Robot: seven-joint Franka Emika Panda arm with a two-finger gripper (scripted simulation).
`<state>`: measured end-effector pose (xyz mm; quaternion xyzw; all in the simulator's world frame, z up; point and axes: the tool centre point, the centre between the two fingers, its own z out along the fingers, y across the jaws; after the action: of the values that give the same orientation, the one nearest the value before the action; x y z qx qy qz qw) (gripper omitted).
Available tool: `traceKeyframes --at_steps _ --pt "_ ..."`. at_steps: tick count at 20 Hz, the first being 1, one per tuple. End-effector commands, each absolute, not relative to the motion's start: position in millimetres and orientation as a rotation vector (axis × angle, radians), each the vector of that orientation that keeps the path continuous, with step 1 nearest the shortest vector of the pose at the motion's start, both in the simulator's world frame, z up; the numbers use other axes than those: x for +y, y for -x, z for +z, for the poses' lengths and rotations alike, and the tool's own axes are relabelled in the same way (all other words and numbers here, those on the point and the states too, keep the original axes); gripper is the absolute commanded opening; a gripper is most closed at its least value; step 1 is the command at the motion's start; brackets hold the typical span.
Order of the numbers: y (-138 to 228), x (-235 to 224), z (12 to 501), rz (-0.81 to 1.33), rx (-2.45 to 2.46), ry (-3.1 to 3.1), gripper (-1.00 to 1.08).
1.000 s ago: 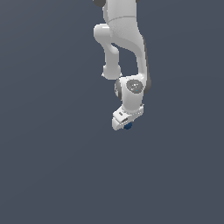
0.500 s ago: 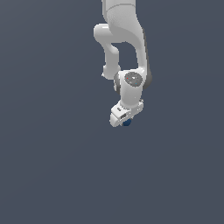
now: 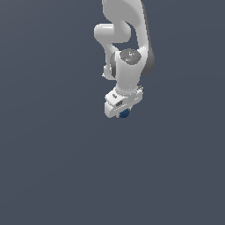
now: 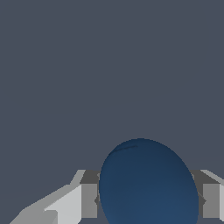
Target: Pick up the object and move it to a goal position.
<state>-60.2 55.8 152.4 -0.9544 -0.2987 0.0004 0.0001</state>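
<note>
A: Item one, the step in hand?

B: Carry phase, by the look of it. The pincer is closed on the dark blue ball, which sits between the fingers beneath the white Panda arm.

A: Next move required?

B: Transport to the goal; no goal marker is visible in either view, so its direction cannot be told. Grip must hold on a smooth sphere.

A: Surroundings, obstructions?

B: Plain grey bench; nothing else listed, nothing blocking.
</note>
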Motion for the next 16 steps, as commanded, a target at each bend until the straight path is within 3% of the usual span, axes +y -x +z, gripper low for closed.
traceKeyframes --at_steps 1,16 --pt "59.8 48.0 181.0 -0.001 -0.939 2.997 -1.0" --pt "55.4 2.6 340.3 -0.002 -0.94 2.995 -1.0"
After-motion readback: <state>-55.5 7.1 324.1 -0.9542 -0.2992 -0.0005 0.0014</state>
